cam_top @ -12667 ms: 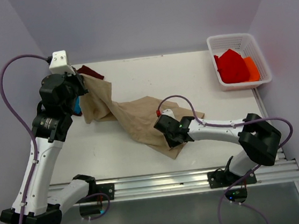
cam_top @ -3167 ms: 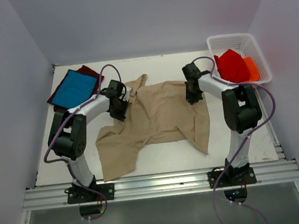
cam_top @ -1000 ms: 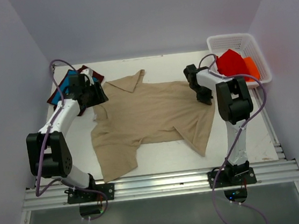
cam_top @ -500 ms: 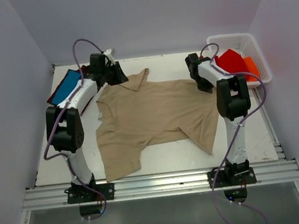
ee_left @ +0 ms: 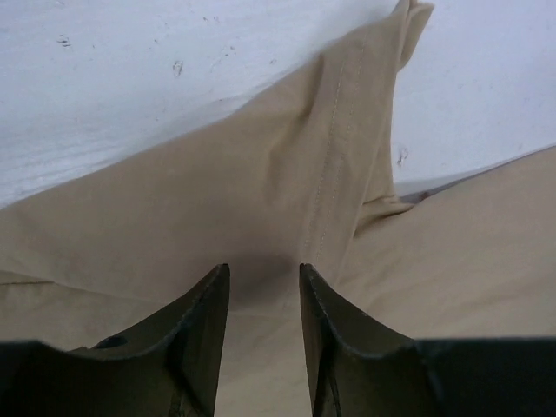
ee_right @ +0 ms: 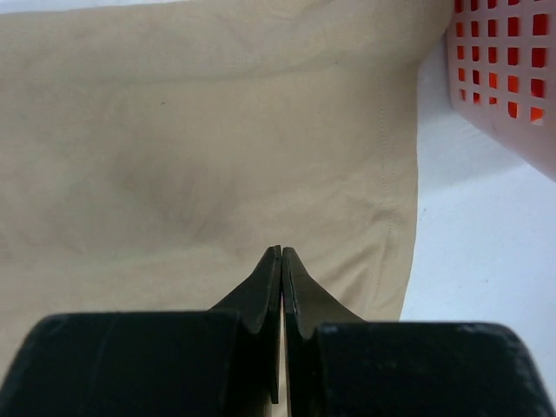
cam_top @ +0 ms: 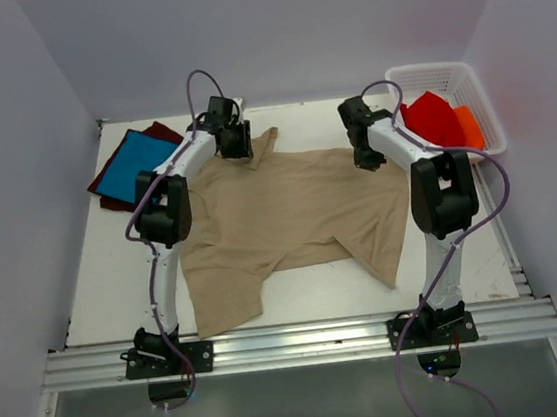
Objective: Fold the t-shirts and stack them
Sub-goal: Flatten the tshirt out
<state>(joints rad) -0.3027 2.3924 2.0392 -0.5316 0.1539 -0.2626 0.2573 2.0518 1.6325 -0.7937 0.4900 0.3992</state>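
Flattening stage: the tan shirt [cam_top: 299, 211] lies opened out on the middle of the bench [cam_top: 298, 289], not yet folded. It has wrinkles, and one lobe trails toward the near-left corner.
Other shirts: the blue shirt [cam_top: 133, 165] lies folded on the maroon shirt [cam_top: 101, 186] at the far-left corner, close beside the tan one.
Basket: the white basket [cam_top: 429, 69] sits at the far-right corner with red cloth [cam_top: 432, 123] inside.
Left pincer: the left pincer [cam_top: 234, 141] is at the tan shirt's far-left part, beside a flap that points to the far edge. In the wrist view its fingers [ee_left: 204, 313] stand apart, with flat cloth and a seam showing in the gap. No fold is raised between them, so I read it as holding nothing.
Right pincer: the right pincer [cam_top: 361, 156] is at the far-right part of the tan shirt, near the basket. Its jaws are fully together and the tips point at the cloth beside the stitched hem. I cannot tell whether a thin layer is nipped.
Handling (judgement): the shirt is light, limp cloth that drapes and creases. It will probably slide a little on the smooth bench and sag from any one pinch.
Where to hold (judgement): the doubled stitched edges and seams, one pincer per corner, with both lifted together.
Risk (judgement): a shallow pinch may slip off, and dragging may bunch the cloth.
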